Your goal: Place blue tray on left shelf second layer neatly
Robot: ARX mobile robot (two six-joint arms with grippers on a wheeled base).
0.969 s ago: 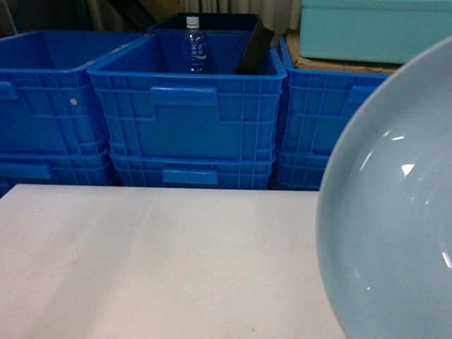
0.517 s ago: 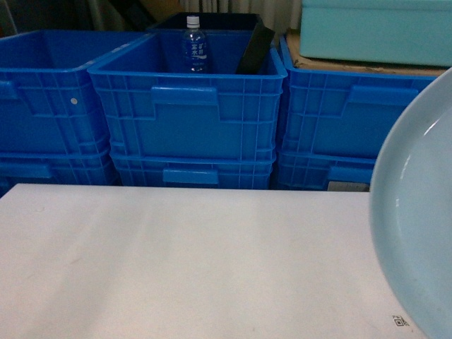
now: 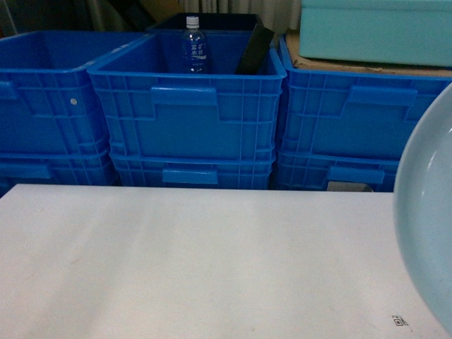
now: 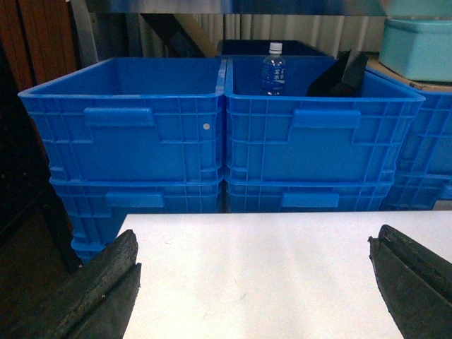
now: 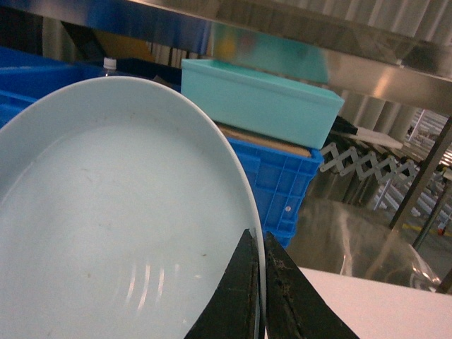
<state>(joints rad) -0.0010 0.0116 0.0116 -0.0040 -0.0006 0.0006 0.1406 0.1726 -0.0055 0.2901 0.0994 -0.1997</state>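
My right gripper is clamped on the rim of the blue tray, which I hold tilted above the right edge of the white table. My left gripper hangs over the table with its fingers spread wide and nothing between them. Behind the table stand stacked blue crates; one holds a water bottle. A teal box rests on the right-hand crate.
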